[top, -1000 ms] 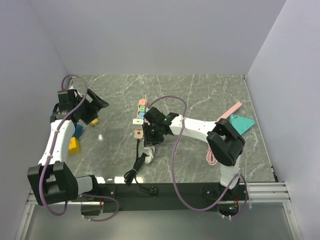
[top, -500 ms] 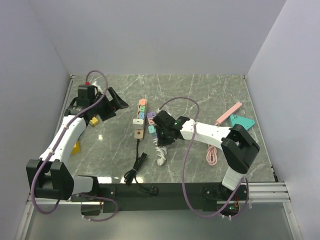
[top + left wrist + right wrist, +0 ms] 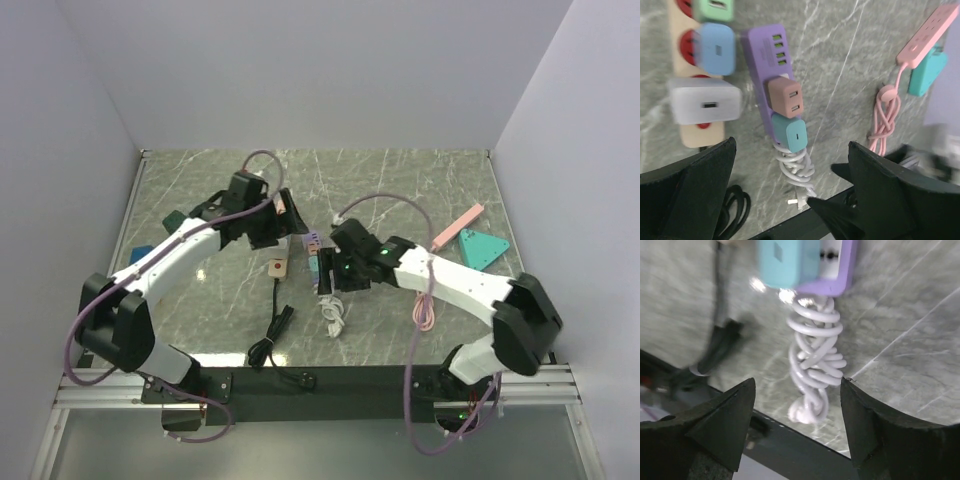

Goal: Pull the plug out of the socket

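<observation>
One teal plug (image 3: 789, 131) (seemingly seated) in purple strip (image 3: 759, 55); left gripper (image 3: 791, 143), right gripper (image 3: 797, 381) apart.

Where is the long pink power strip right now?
In the top view, the long pink plastic power strip lies angled at the far right of the grey marble table, beside a flat teal triangular piece.

The teal plug (image 3: 788, 131) sits seated at the end of the purple socket strip (image 3: 757, 60), lying flat.
</observation>
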`<state>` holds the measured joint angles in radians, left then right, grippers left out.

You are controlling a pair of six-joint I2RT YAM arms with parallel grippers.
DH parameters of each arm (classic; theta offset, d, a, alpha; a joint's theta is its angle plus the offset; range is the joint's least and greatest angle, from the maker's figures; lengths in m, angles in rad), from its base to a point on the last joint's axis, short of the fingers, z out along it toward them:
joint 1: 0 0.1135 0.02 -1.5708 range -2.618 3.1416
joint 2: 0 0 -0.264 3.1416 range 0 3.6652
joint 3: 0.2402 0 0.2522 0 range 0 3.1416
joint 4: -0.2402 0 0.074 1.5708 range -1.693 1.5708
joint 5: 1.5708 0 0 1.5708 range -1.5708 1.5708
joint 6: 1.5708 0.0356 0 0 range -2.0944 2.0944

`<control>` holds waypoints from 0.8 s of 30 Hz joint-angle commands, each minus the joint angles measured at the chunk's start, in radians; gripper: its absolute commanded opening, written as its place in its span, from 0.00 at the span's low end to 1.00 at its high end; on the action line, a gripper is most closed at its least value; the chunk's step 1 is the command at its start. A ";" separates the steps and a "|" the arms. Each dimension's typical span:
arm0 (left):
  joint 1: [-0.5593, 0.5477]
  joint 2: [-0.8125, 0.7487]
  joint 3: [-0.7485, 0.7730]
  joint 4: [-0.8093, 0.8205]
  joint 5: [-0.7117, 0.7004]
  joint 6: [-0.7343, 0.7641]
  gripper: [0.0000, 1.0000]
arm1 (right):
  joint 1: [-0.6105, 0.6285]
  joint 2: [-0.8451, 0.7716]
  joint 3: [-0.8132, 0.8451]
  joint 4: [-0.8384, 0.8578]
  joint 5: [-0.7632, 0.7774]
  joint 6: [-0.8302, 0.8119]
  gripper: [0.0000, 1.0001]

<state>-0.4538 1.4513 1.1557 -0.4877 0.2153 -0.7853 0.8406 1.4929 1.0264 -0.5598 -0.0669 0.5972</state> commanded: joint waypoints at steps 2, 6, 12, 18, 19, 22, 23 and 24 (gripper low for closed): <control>-0.098 0.066 0.111 -0.031 -0.134 -0.052 0.99 | -0.096 -0.166 0.012 0.021 0.006 0.041 0.76; -0.169 0.179 0.157 -0.071 -0.201 -0.063 0.98 | -0.178 -0.227 0.027 -0.020 0.018 0.027 0.77; -0.197 0.306 0.232 -0.095 -0.249 -0.062 0.93 | -0.236 -0.278 0.026 -0.054 0.027 0.012 0.77; -0.243 0.342 0.283 -0.121 -0.241 -0.048 0.87 | -0.273 -0.298 -0.025 -0.040 0.013 0.013 0.77; -0.252 0.348 0.286 -0.127 -0.234 -0.049 0.87 | -0.279 -0.296 -0.034 -0.038 0.012 0.013 0.77; -0.284 0.357 0.277 -0.138 -0.225 -0.058 0.84 | -0.285 -0.293 -0.045 -0.029 0.006 0.010 0.77; -0.292 0.351 0.257 -0.132 -0.225 -0.063 0.82 | -0.291 -0.292 -0.046 -0.028 0.006 0.010 0.77; -0.305 0.342 0.246 -0.121 -0.225 -0.066 0.82 | -0.291 -0.289 -0.048 -0.028 0.006 0.007 0.77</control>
<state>-0.7261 1.8027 1.4029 -0.6094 -0.0074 -0.8349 0.5598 1.2198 0.9871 -0.6006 -0.0551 0.6163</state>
